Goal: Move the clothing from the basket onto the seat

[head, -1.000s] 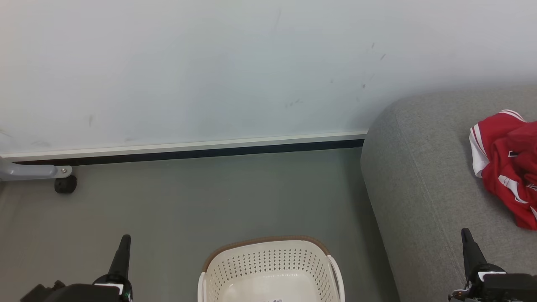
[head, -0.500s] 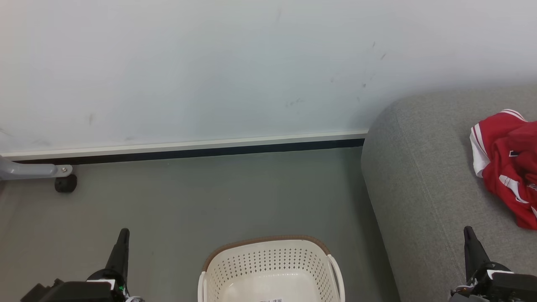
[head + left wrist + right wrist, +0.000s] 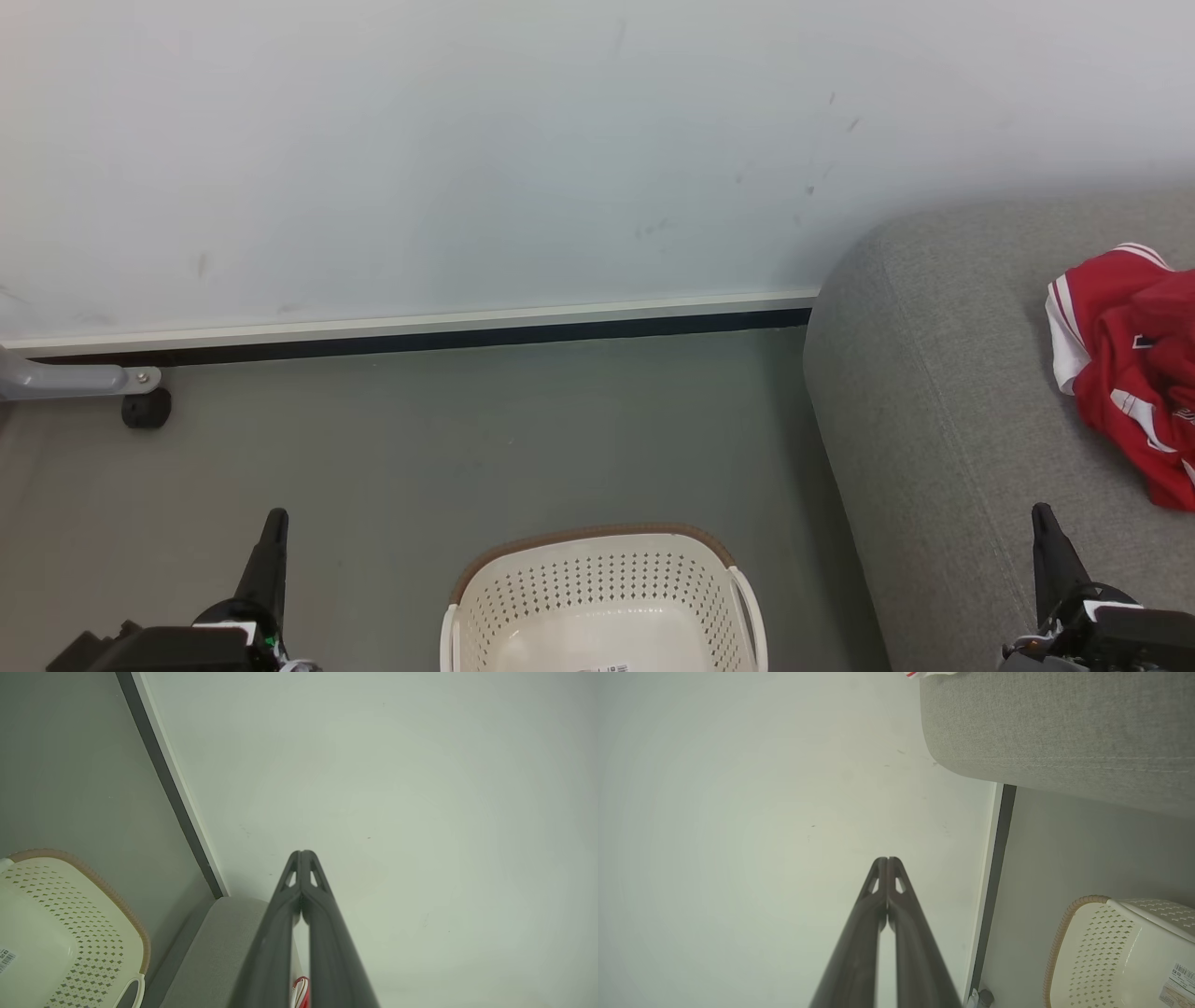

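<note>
The red clothing (image 3: 1130,364) with white stripes lies crumpled on the grey seat (image 3: 943,401) at the right edge of the head view. The cream basket (image 3: 602,597) stands on the floor at the bottom middle, and the part of its inside that shows holds no fabric. My left gripper (image 3: 274,520) is shut at the lower left, left of the basket, holding nothing. My right gripper (image 3: 1042,515) is shut over the seat's front, below the clothing. The wrist views show shut fingertips (image 3: 302,855) (image 3: 887,861) pointing at the wall, with the basket (image 3: 70,933) (image 3: 1115,947) to one side.
A pale wall (image 3: 467,149) with a dark skirting strip (image 3: 420,341) runs behind the grey floor (image 3: 448,439). A grey leg with a black caster (image 3: 145,409) stands at the far left by the wall.
Both grippers shifted slightly between one second ago and half a second ago, the left one a little up and left, the right one a little right. Since then nothing has moved.
</note>
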Motion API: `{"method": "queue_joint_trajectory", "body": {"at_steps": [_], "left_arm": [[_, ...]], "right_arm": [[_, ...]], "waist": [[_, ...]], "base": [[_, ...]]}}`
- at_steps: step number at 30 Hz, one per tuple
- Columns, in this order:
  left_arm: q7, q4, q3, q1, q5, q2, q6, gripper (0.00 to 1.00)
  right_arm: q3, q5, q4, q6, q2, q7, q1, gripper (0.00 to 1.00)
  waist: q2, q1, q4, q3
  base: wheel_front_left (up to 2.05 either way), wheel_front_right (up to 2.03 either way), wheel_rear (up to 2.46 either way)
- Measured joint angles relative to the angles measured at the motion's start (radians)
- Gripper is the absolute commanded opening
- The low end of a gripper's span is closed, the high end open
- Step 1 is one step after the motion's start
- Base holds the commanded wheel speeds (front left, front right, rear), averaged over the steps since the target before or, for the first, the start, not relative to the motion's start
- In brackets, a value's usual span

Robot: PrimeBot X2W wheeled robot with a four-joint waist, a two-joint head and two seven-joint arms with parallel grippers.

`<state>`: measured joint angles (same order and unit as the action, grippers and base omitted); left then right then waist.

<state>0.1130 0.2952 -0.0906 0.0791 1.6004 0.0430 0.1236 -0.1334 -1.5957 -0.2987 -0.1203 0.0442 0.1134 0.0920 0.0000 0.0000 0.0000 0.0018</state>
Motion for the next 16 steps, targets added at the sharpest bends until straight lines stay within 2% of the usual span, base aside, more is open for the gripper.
{"method": "queue_joint_trajectory", "body": {"at_steps": [16], "left_arm": [[0.0,0.0,0.0,0.0,0.0,0.0,0.0,0.0]], "right_arm": [[0.0,0.0,0.0,0.0,0.0,0.0,0.0,0.0]], "waist": [[0.0,0.0,0.0,0.0]], "base": [[0.0,0.0,0.0]]}}
